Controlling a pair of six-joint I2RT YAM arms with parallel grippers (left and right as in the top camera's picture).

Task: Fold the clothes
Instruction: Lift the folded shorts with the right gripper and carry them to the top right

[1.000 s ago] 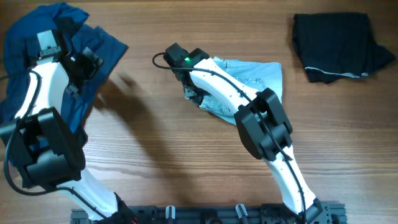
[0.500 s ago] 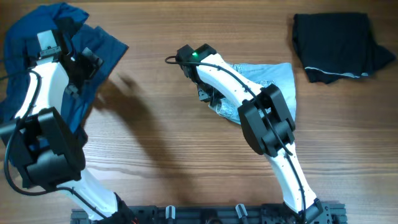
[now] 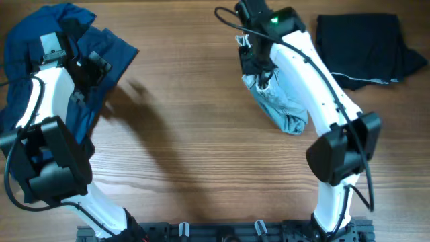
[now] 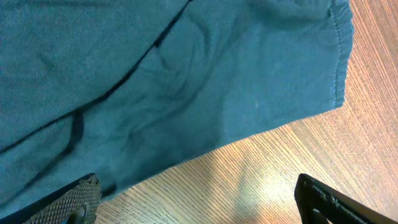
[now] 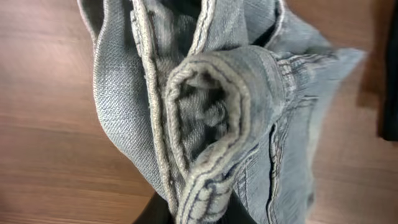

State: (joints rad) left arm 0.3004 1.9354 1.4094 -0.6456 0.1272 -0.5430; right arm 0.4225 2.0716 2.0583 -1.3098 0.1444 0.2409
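Note:
The light denim shorts [image 3: 281, 102] hang bunched from my right gripper [image 3: 259, 67], which is shut on a thick stitched fold of them, lifted over the far middle of the table. In the right wrist view the denim shorts [image 5: 217, 106] fill the frame, and the right gripper [image 5: 200, 215] pinches a seamed edge at the bottom. The dark navy garment [image 3: 101, 50] lies crumpled at the far left, under my left gripper [image 3: 91, 70]. The left gripper [image 4: 202, 208] is open above the navy garment [image 4: 186, 74], near its edge. A black garment [image 3: 366, 47] lies at the far right.
The wooden table [image 3: 181, 148] stretches between the two arms. The right arm's upper link [image 3: 339, 154] stands over the near right of the table. A black rail [image 3: 222, 232] runs along the front edge.
My right gripper has shut on the denim shorts and carried them up and to the right, away from the table's middle; they now hang bunched. The left arm has not moved.

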